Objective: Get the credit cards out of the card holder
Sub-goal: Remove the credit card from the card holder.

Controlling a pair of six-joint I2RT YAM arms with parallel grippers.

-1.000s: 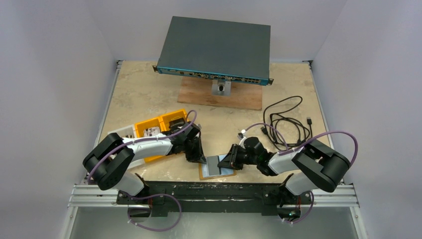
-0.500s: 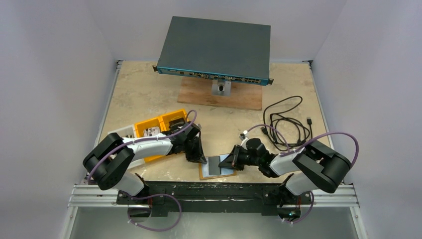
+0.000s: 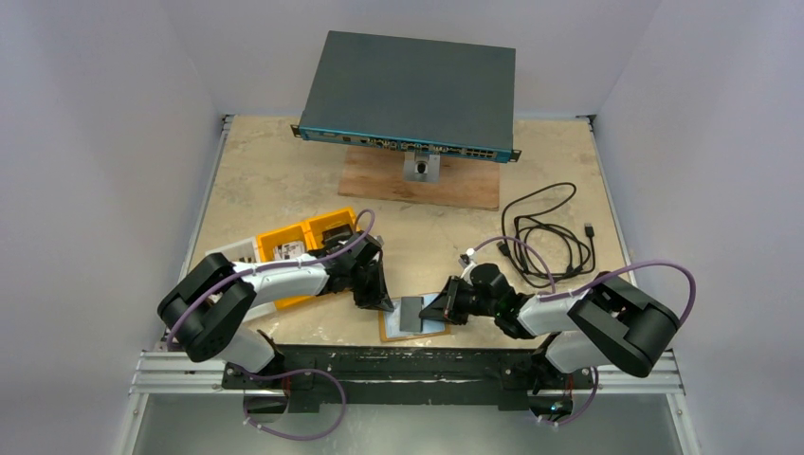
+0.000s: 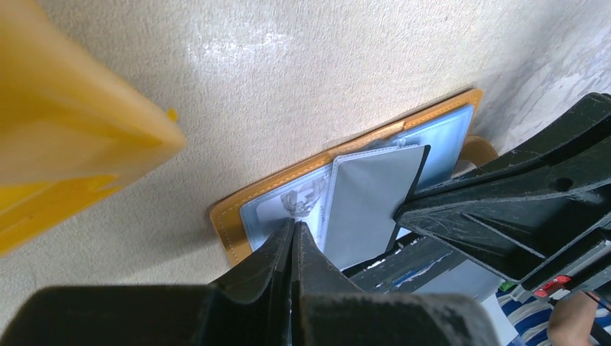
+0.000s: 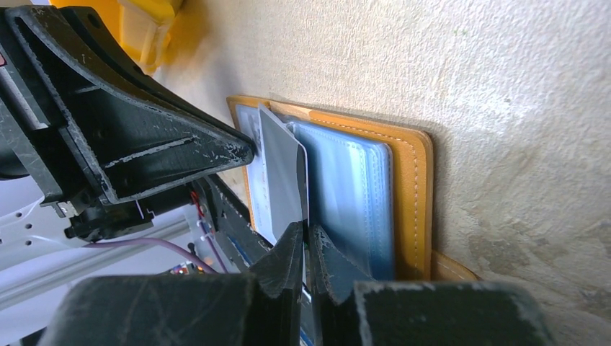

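At the left edge of the table (image 3: 284,180) lies a yellow-orange compartment tray (image 3: 299,248). Its compartments hold a few small dark parts and one piece with a white label, too small to name. Just to the right, the left gripper (image 3: 379,301) has its jaws fully together, holding nothing. Its tips rest on the left page of the card holder (image 3: 414,329).

This tan holder lies open and flat at the middle of the near edge. Inside it are clear plastic sleeves, and one of them shows a printed card. A grey credit card (image 3: 417,311) stands tilted above the sleeves. I cannot tell if its far end sits inside a sleeve. The right gripper (image 3: 446,305) pinches this card narrowly by its right edge.

Near the right edge lies a coiled black cable (image 3: 545,227).
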